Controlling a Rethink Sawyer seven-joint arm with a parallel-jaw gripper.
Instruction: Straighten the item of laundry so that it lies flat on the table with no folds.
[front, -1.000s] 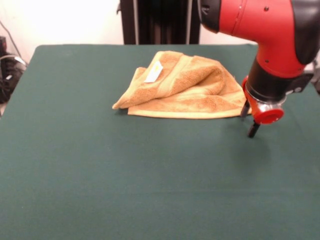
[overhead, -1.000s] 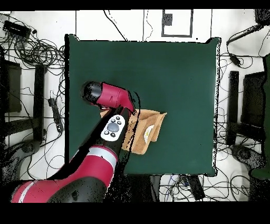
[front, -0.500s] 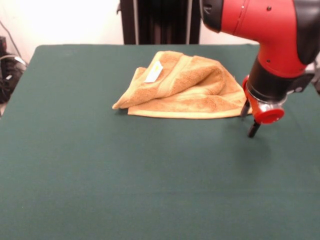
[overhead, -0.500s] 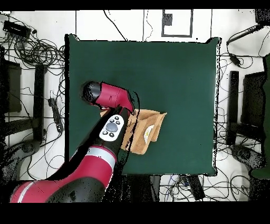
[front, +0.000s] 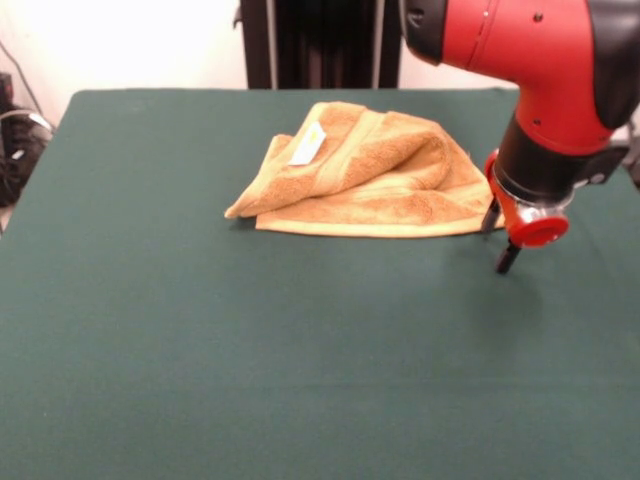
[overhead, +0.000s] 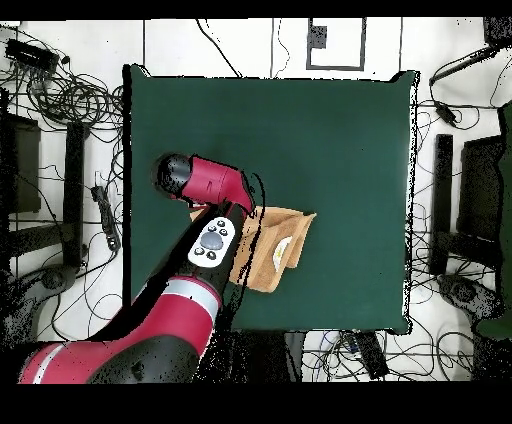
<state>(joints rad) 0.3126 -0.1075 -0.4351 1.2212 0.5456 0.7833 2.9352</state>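
Note:
The item of laundry (front: 375, 175), a golden-orange towel, lies folded over on itself and rumpled at the far middle of the green table (front: 200, 350). Its white label (front: 308, 145) faces up near the left fold. My gripper (front: 498, 240) is down at the table beside the towel's right corner, and is open, with one black finger (front: 490, 217) beside the towel's edge and the other finger (front: 507, 260) nearer the camera. In the overhead view the arm's red head (overhead: 205, 182) covers the gripper and part of the towel (overhead: 283, 245).
The red arm (front: 540, 70) fills the upper right of the front view. Cables (overhead: 60, 90) and dark stands (overhead: 455, 200) surround the table (overhead: 300, 120) on the floor in the overhead view.

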